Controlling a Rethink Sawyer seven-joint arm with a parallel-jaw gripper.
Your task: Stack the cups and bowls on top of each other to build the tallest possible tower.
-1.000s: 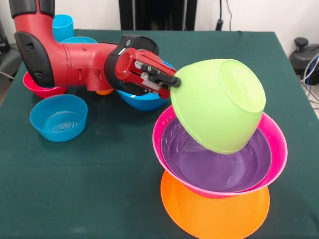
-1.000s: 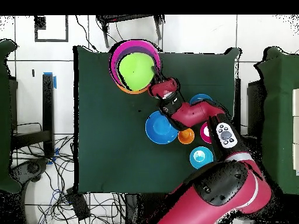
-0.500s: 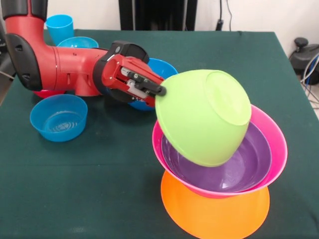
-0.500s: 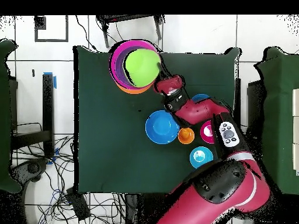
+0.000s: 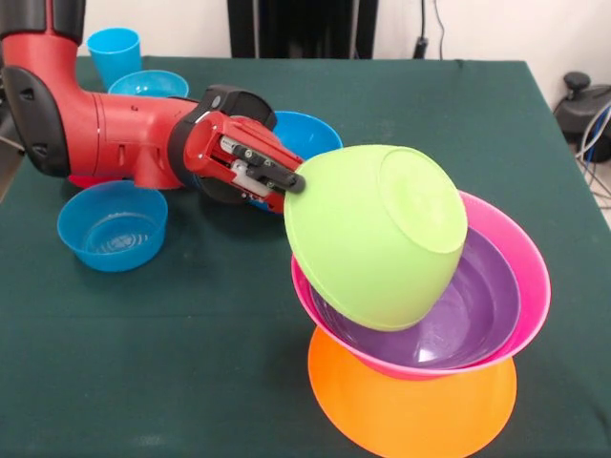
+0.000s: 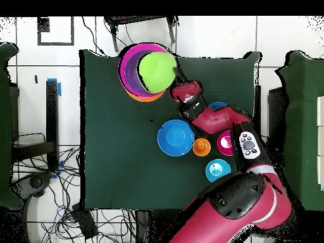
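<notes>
Red and black, the gripper (image 5: 298, 181) is seen pinched onto the rim of the green bowl (image 5: 377, 234), which is held tilted, its flat bottom turned up and outward, over the tower (image 5: 420, 315). Whether the green bowl's lower edge touches the purple bowl (image 5: 468, 315) cannot quite be told from the front view; it appears to lean into it.

The purple bowl is nested inside the pink bowl (image 5: 530, 277), and both are carried on the large orange bowl (image 5: 410, 415), seemingly overturned as a flat round base on the dark green table (image 5: 210, 363).

The risk is judged to lie in the tilt — if the green bowl is let go at this angle it could roll off the glossy rims, or its weight on one side could tip the pink bowl from its base. A sideways nudge from the wrist would do the same.

All pieces are smooth, shiny plastic, round and thin-walled, so little friction is offered.

Behind the arm, a large blue bowl (image 5: 304, 132), a small light blue bowl (image 5: 113, 226) and a light blue cup (image 5: 113, 50) are left unstacked — well apart from the tower.
</notes>
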